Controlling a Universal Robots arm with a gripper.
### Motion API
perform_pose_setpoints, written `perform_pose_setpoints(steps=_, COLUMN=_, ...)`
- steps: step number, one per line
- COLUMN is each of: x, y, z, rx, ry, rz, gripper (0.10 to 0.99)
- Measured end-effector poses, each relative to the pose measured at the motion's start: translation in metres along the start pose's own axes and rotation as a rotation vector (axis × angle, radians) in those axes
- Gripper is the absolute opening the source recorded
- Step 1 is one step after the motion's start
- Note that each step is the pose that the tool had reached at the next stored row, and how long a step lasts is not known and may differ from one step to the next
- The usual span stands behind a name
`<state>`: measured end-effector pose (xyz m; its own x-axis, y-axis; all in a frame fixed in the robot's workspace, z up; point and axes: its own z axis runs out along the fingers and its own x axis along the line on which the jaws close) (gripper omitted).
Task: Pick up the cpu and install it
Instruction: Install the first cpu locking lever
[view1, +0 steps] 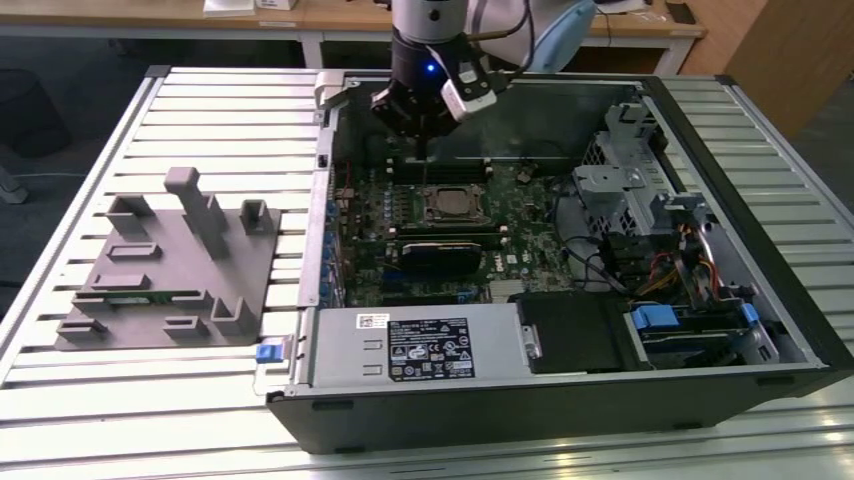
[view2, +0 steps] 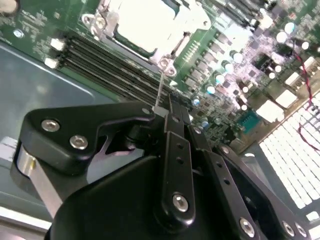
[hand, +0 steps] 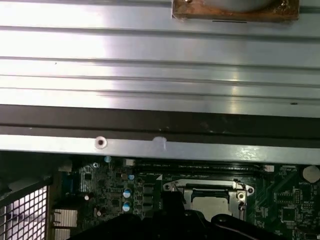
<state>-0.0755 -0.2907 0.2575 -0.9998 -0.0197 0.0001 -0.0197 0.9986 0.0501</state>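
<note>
Gripper (view1: 422, 140): poised inside the open computer case (view1: 747, 140), above the memory slots (view1: 441, 162) just beyond the socket; black linkage also seen in the second wrist view (view2: 170, 117). Fingers drawn together to a narrow close, with nothing seen between them.
Cpu (view2: 145, 22): seated flat in the socket, pale silvery top facing up; in the first wrist view (hand: 210, 203) seen as a light square inside the frame; in the exterior view (view1: 449, 206) a small square at the middle of the board, apart from the gripper.
Socket frame (view2: 165, 62): metal bracket around the cpu, screw at its corner, lying down over the chip's edges.
Thin wire lever (view2: 159, 92): slim bright rod running from the socket corner toward the gripper tips; contact cannot be told.
Motherboard (view1: 534, 215): green, flat on the case floor, capacitors and connectors around the socket.
Power supply (view1: 427, 345): silver box at the near edge of the case.
Drive cage (view1: 627, 175): grey metal, toward the exterior view's right.
Grey plastic fixture (view1: 167, 270): upright blocks, on the slatted table (view1: 214, 100), beside the case on the exterior view's left.
</note>
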Motion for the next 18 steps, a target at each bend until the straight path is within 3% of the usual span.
perform_pose_setpoints(steps=3, x=-0.0084, y=-0.0002, z=0.0002, rx=0.000, ry=-0.0001, rz=0.000, gripper=0.106)
perform_pose_setpoints(steps=6, x=-0.0099, y=-0.0003, z=0.0003, rx=0.000, ry=-0.0001, rz=0.000, gripper=0.106)
perform_pose_setpoints(steps=7, x=-0.0100, y=-0.0004, z=0.0004, rx=-0.006, ry=-0.0002, rz=0.000, gripper=0.106)
perform_pose_setpoints(steps=10, x=-0.0100, y=-0.0027, z=0.0012, rx=-0.041, ry=-0.0009, rz=0.000, gripper=0.106)
perform_pose_setpoints(steps=14, x=-0.0105, y=-0.0063, z=0.0035, rx=-0.043, ry=-0.0012, rz=0.000, gripper=0.106)
perform_pose_setpoints(steps=18, x=-0.0159, y=-0.0067, z=0.0070, rx=-0.042, ry=-0.0011, rz=0.001, gripper=0.106)
